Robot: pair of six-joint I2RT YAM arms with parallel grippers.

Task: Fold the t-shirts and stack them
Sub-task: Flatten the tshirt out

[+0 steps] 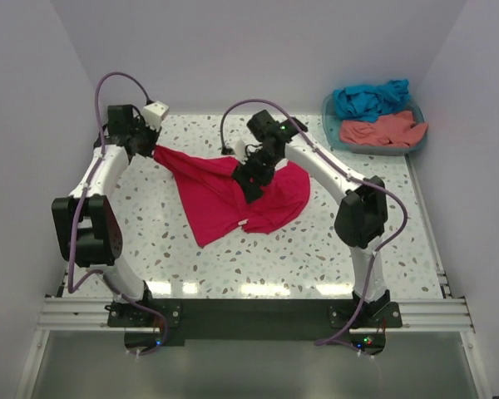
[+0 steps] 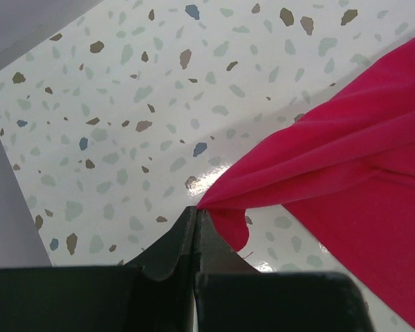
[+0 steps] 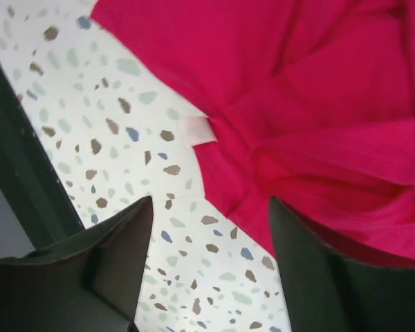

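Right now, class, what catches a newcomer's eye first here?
A crimson-pink t-shirt sprawls across the table, one corner pinched in the shut left gripper and stretched far left, while the open right gripper hovers over its middle. Far right, a teal basket holds a teal-blue t-shirt and a salmon-coral t-shirt.

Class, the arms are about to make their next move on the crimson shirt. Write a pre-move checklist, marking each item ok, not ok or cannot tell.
1. Left end effector shut on the crimson shirt: ok.
2. Right end effector open, over the shirt's edge: ok.
3. Shirt spread flat: not ok, creased.
4. Teal shirt and salmon shirt clear, in basket: ok.
5. Gripped part is sleeve or hem: cannot tell.
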